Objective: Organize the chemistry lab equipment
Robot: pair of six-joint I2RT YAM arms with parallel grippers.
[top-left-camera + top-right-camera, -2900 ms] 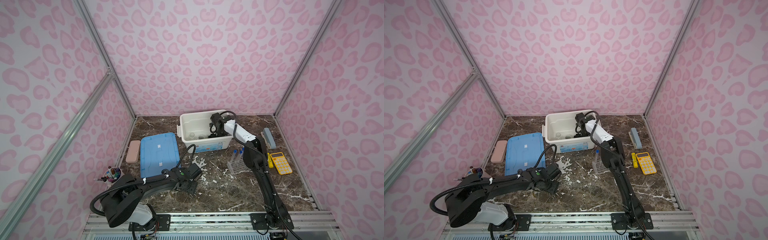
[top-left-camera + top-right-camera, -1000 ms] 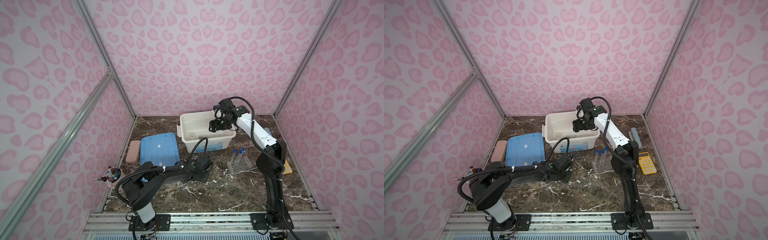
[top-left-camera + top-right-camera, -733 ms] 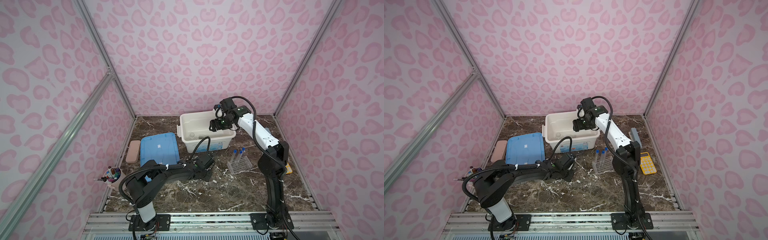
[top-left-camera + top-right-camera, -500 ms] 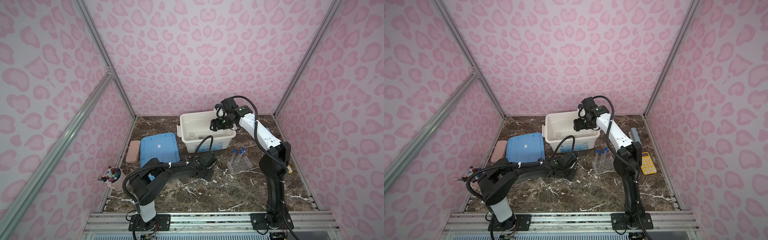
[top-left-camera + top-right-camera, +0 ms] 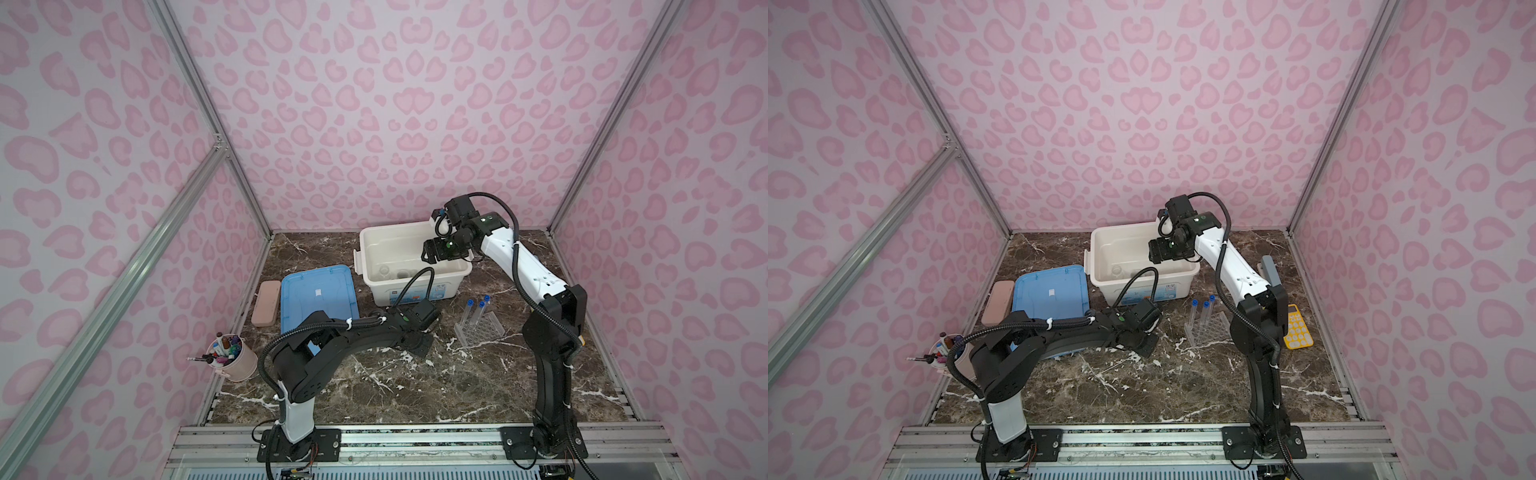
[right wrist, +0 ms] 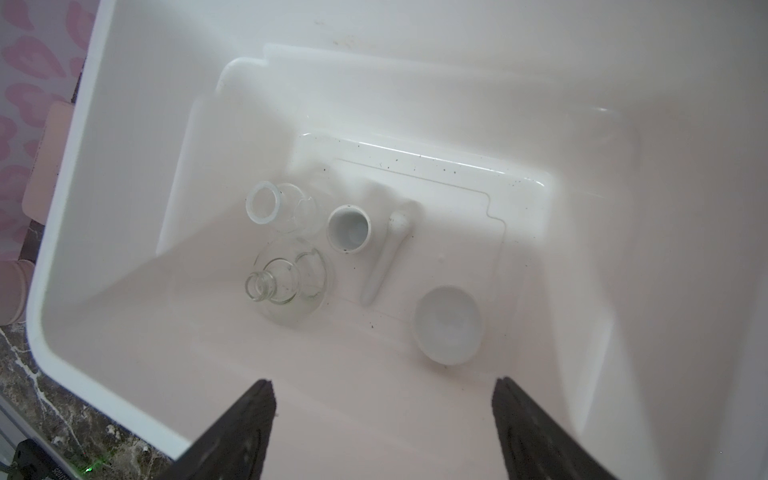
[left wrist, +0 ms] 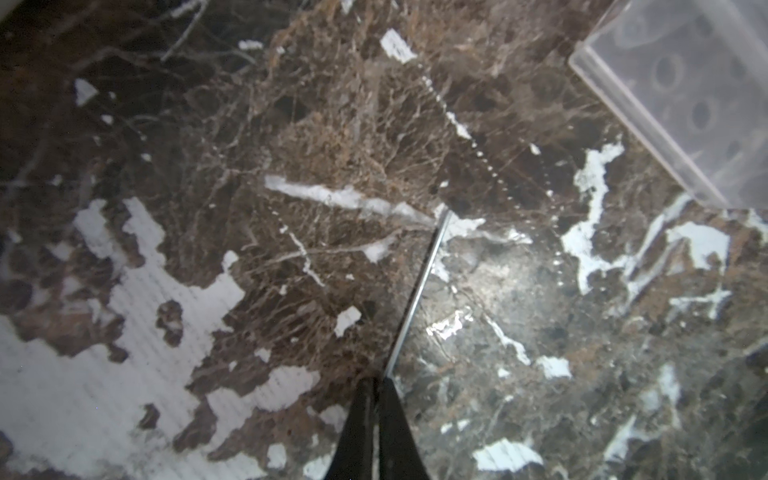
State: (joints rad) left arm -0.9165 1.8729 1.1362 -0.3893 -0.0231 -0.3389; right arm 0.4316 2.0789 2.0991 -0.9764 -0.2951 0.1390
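- Flask (image 6: 286, 286), pestle (image 6: 384, 257), dish (image 6: 449, 328): in white bin (image 6: 124, 166).
- R gripper (image 6: 384, 382): wide open, empty, above bin.
- L gripper (image 7: 376, 382): closed on thin rod (image 7: 419, 291), at table (image 7: 582, 332).

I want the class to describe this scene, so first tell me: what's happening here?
Lab gear is being packed into a white bin. The right fingers hang open above the bin, where a flask, beaker, cup, pestle and dish already sit. The left fingers are shut low over the table, apparently pinching a thin clear strip. A rack with three blue-capped tubes stands near the bin.
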